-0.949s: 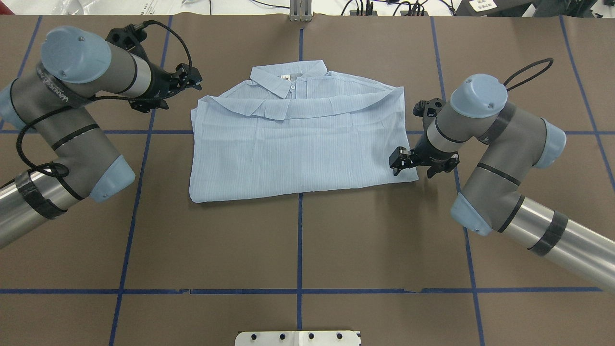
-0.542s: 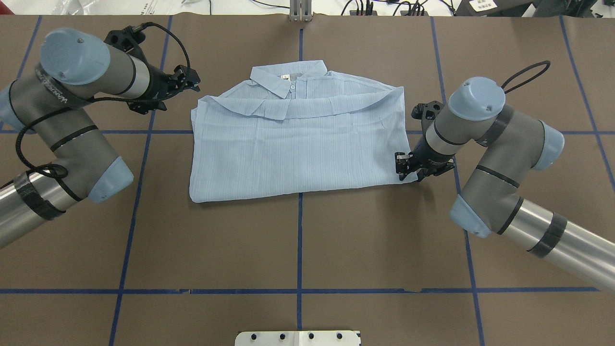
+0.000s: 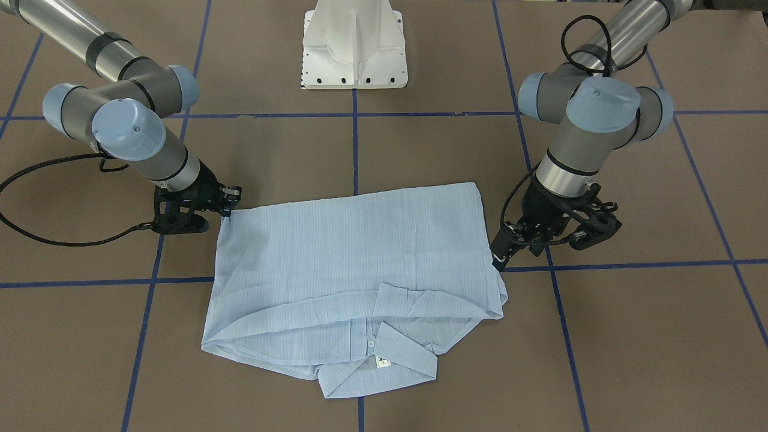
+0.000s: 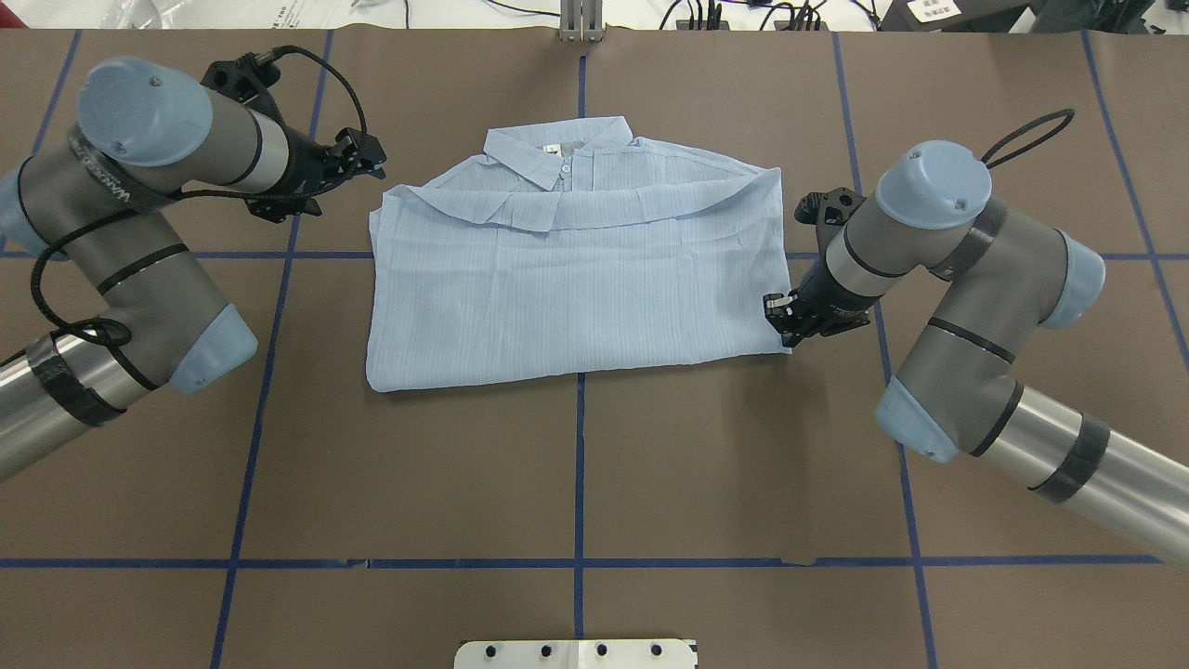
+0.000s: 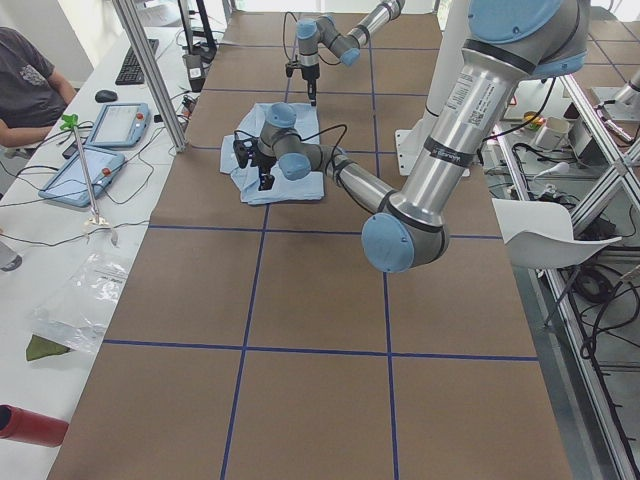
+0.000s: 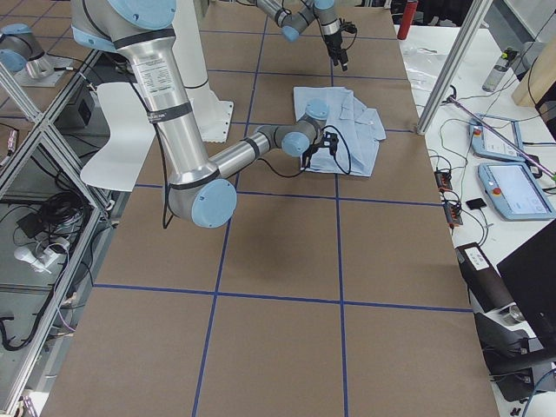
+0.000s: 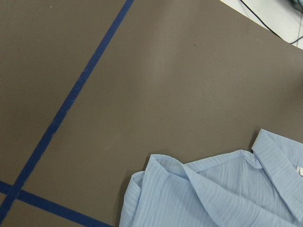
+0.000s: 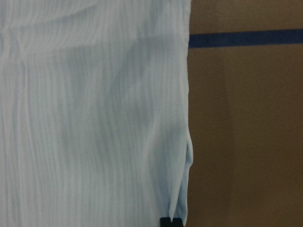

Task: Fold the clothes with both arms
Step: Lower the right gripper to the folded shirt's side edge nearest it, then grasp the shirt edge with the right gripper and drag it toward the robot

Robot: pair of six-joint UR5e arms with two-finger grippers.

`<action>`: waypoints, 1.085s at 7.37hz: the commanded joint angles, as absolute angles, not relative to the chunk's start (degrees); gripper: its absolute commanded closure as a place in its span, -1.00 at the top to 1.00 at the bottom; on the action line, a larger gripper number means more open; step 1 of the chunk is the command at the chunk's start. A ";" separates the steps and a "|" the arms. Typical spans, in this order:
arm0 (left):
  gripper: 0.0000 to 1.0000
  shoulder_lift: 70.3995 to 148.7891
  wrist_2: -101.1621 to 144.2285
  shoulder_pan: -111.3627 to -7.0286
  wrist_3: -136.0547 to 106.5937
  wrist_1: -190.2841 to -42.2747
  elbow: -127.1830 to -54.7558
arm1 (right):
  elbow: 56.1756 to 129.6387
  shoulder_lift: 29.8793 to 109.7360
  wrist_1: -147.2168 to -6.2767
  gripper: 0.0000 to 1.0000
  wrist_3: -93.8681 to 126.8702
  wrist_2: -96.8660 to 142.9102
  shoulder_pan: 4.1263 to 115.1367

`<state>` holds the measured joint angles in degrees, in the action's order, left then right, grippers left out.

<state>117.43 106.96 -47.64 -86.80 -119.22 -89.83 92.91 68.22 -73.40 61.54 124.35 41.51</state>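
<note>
The light-blue shirt (image 4: 576,279) lies folded on the brown table, collar at the far side; it also shows in the front view (image 3: 354,258). My right gripper (image 4: 778,321) is at the shirt's near-right corner and shut on the cloth there; in the front view (image 3: 229,201) it touches that corner. The right wrist view shows the shirt's edge (image 8: 94,118) slightly raised, with a black fingertip (image 8: 170,221) at the bottom. My left gripper (image 4: 372,158) is open and empty, just off the shirt's far-left corner, which the left wrist view (image 7: 213,198) shows from above.
Blue tape lines (image 4: 581,465) cross the brown table. The white pedestal base (image 3: 354,45) stands at the robot's side. A metal post (image 4: 581,19) stands at the far edge. In the left side view an operator (image 5: 30,80) sits by tablets beyond the table.
My right gripper has come down onto the shirt's near-right corner and closed its fingers, drawing the corner slightly in. My left gripper has barely moved.
</note>
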 commanded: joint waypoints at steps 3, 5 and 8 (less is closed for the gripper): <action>0.96 117.42 106.87 -47.72 -87.36 -119.18 -90.09 | 106.53 79.13 -73.56 -1.00 61.52 125.76 40.70; 0.96 116.99 106.70 -47.81 -87.45 -119.09 -90.18 | 115.63 87.77 -73.48 -1.00 61.52 125.68 37.98; 0.96 115.84 106.61 -47.81 -87.63 -119.09 -91.14 | 127.32 99.99 -73.39 -1.00 62.57 127.08 26.68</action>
<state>116.12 106.63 -47.81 -87.55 -119.09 -90.92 122.69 95.22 -73.42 61.95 126.06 32.24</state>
